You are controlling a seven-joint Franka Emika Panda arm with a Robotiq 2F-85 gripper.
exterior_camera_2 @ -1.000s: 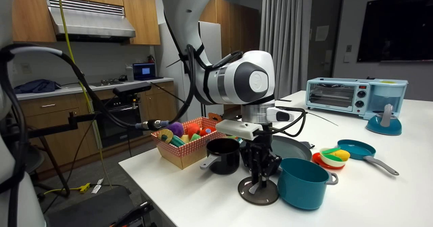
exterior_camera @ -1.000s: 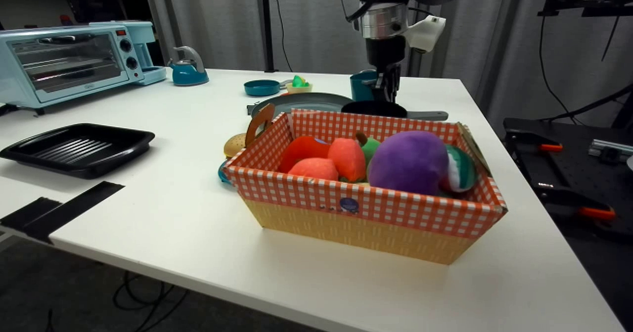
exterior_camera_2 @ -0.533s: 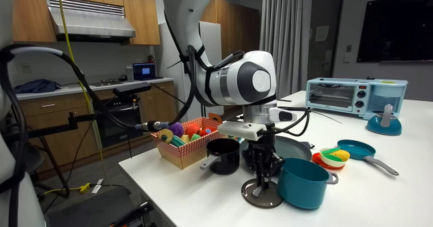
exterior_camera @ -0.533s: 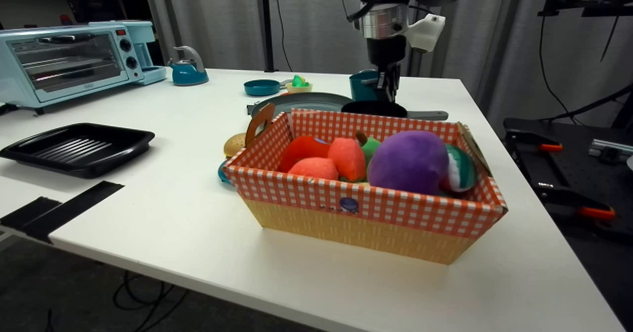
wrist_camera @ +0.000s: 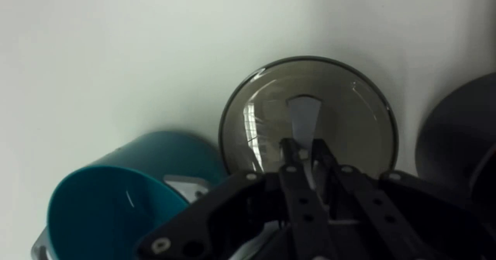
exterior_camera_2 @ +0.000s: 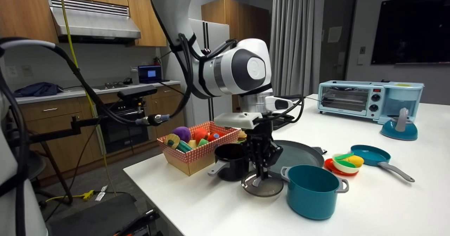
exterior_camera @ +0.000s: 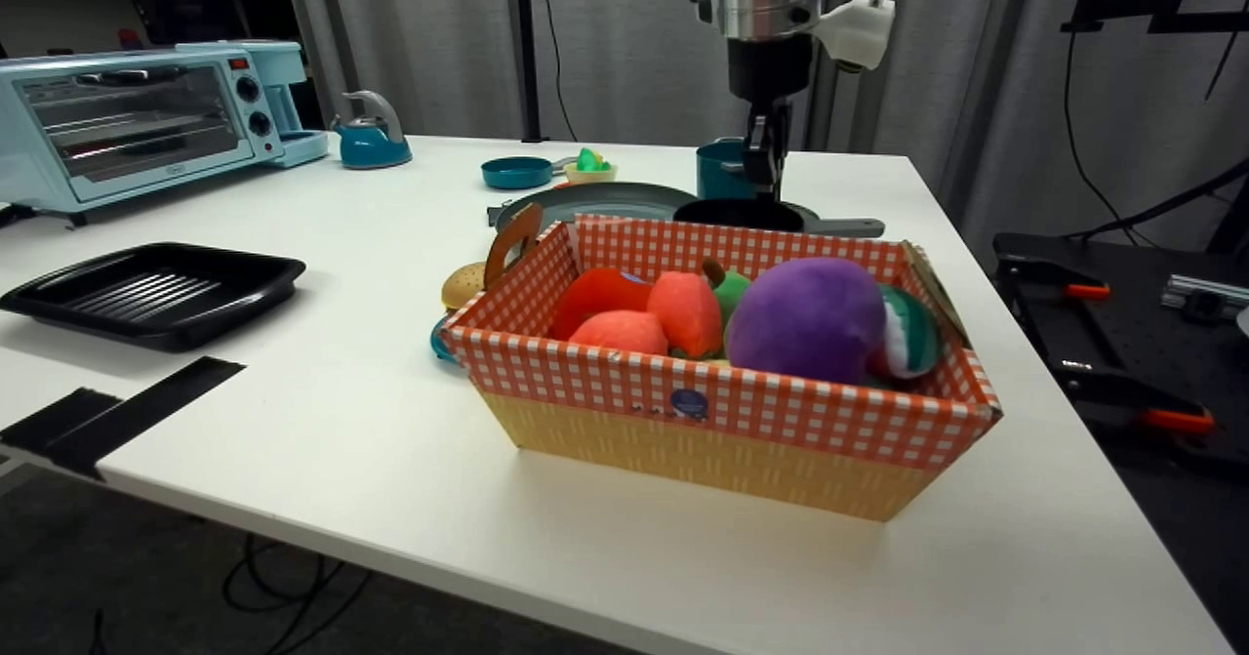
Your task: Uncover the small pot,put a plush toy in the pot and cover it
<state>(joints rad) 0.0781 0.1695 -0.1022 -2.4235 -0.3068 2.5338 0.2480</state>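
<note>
Apparently lid handle (wrist_camera: 304,116) between fingers (wrist_camera: 290,157).

0 texts legible (basket label (exterior_camera: 689,404) blurred)

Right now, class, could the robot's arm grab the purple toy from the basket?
Probably not: the fingers hold the lid by its handle and must likely let go first, though the purple toy lies exposed in the open basket.

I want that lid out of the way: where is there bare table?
Bare patches: between tray, oven and grey pan; between tray and basket; between pot and frying pan handle. Crowded: around the lid, with pot, saucepan and grey pan close by.
</note>
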